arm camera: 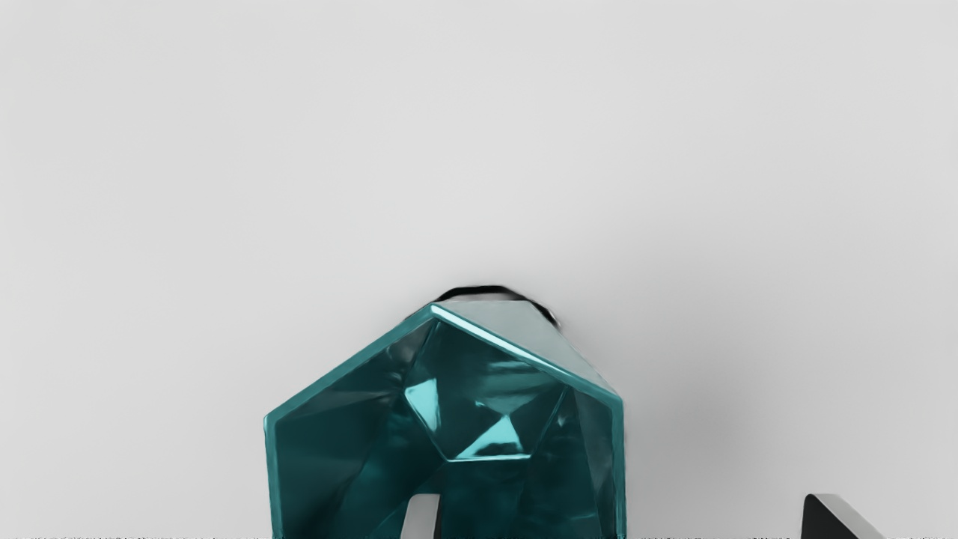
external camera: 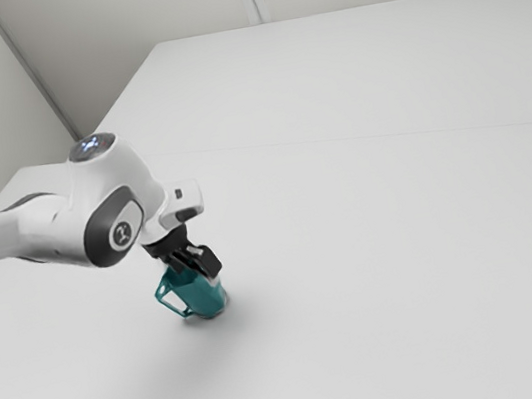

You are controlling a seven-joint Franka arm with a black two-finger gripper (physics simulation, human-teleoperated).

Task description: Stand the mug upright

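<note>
Reaching down to teal mug (external camera: 200, 295) on table (external camera: 387, 261), with fingers (external camera: 206, 261) spread wide, straddling one wall of mug, one inside the mouth and one outside; mouth facing up toward hand, handle toward the exterior view's left, maybe leaning a little

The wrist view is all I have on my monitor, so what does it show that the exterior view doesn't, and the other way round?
Wrist view: the mug's faceted inside, with one finger over its mouth and the other out past its rim, a wide gap between them.

Exterior view: the mug's handle, the white arm and the room's walls.

Both: the teal mug, the fingers at it and the pale tabletop.
</note>
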